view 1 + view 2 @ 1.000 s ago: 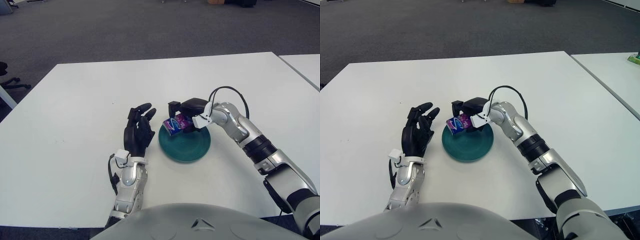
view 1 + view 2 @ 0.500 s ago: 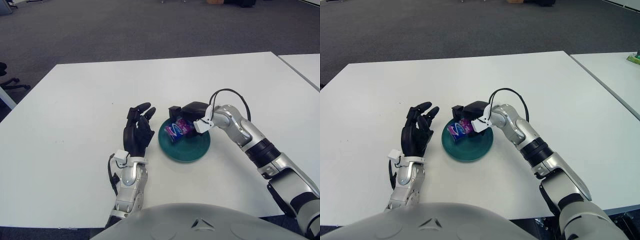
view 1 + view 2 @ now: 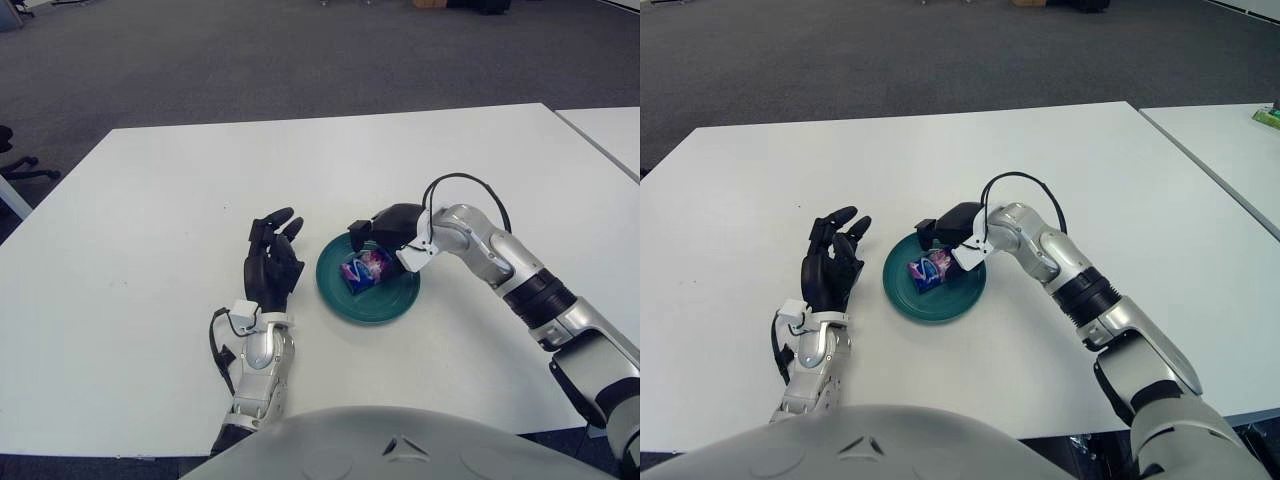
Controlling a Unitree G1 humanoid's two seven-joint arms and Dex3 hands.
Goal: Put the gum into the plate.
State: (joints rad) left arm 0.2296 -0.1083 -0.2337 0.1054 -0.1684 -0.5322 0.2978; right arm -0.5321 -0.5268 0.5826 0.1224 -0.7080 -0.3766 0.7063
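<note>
1. Look at your right hand's fingers (image 3: 362, 228) first: a second ago they were closed around the gum above the far-left part of the plate; now they stand over the far edge of the dish and the pack no longer looks pinched between them. From these views you cannot tell for sure whether a fingertip still brushes it, but I judge the grip released.
2. The gum (image 3: 364, 269), a small purple-and-blue pack, has come down over the last second and now lies inside the plate, near its middle, just below the fingers.
3. Your right hand (image 3: 385, 228) has drawn back slightly toward the plate's far-right edge, with the wrist and its looping black cable trailing off to the right.
4. What this means: the placement itself looks done, and only lifting the hand clear appears to remain.
5. The plate (image 3: 385, 305) is a dark green round dish sitting flat on the white table (image 3: 150, 200); the gum is the only thing in it.
6. Your left hand (image 3: 270, 268) shows just left of the plate, fingers spread and holding nothing, much as it was before.
</note>
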